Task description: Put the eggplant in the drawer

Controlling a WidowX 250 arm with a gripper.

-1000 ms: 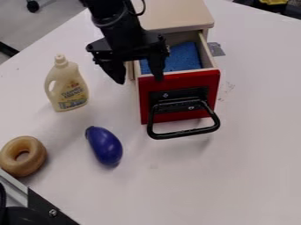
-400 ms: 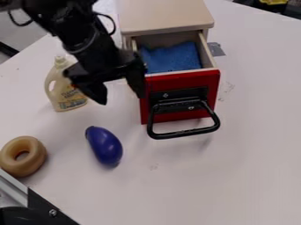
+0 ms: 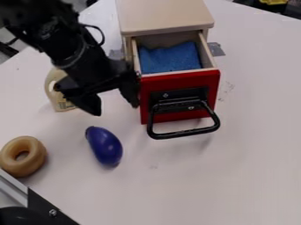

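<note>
Where grey floor [image 3: 78, 5] ends, upper left, the white table [image 3: 176, 184] begins, bearing the eggplant [image 3: 104, 146], stem pointing upper left, long axis slanting down rightward; above it hangs the gripper [image 3: 115, 105], 2 fingers spread, beside the open drawer [image 3: 203, 83].

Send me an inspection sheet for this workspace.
Surface: white tabletop, dark smudges right of the drawer.
Job's things: blue-purple eggplant on the tabletop; red-fronted drawer open, blue cloth-like item inside.
Clutter: tan ring left of the eggplant; pale bottle partly behind the gripper.
Gripper: open, above and behind the eggplant, near the drawer's left side.
Cables: black cable looping beside the arm.
Surroundings: metal rail lower left; yellow item top right.
</note>
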